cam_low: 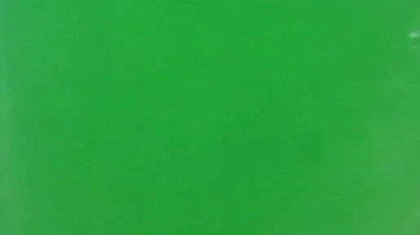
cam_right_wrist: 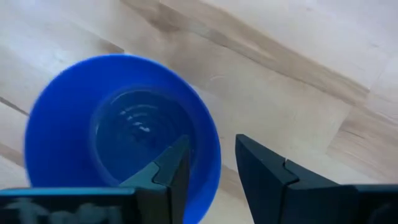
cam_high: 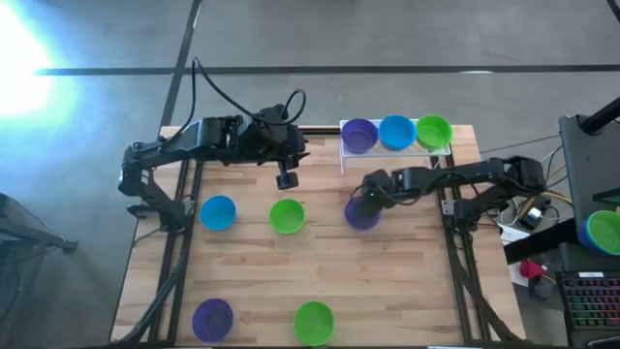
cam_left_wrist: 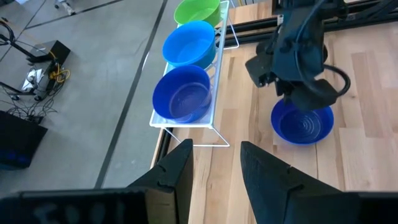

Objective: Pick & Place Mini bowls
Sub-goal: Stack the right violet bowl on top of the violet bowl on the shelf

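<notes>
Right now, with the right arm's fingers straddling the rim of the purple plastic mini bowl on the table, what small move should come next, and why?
Probably close the right gripper on the rim of the purple plastic mini bowl. Its fingers stand open, one inside the wall and one outside, and the bowl sits on the wooden table just in front of the white wire rack, which already holds three bowls.

Even, bright daylight; white glare at the overhead view's upper left; low view one green blur.
</notes>
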Controlling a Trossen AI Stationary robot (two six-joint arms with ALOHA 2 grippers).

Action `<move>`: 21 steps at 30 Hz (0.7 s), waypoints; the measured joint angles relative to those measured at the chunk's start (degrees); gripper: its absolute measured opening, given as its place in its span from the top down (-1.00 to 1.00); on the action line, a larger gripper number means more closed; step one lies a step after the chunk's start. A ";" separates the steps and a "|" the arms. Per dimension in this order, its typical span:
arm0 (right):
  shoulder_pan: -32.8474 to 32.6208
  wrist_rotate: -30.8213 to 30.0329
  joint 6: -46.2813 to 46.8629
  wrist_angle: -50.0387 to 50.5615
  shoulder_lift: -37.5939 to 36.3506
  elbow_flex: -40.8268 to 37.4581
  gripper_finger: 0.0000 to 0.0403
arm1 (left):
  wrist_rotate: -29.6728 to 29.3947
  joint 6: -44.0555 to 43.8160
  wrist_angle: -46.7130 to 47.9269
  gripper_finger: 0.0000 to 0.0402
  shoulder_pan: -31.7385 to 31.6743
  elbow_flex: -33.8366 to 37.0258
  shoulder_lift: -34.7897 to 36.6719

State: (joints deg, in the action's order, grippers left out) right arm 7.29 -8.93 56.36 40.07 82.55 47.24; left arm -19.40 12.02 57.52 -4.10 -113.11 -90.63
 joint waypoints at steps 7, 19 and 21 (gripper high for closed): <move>0.00 0.46 -1.74 -0.91 4.23 -0.04 0.37 | 0.00 0.98 0.00 0.36 0.00 0.01 0.00; 0.00 3.02 -3.08 -3.19 4.87 -0.07 0.94 | 0.00 1.30 0.04 0.36 0.00 0.01 0.00; 0.00 3.04 -3.02 -3.08 3.92 0.09 0.95 | 0.01 1.30 0.03 0.36 0.00 0.00 0.00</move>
State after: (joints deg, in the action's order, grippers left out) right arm 7.29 -5.89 53.34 36.99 86.47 47.33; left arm -19.39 13.32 57.55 -4.10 -113.10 -90.63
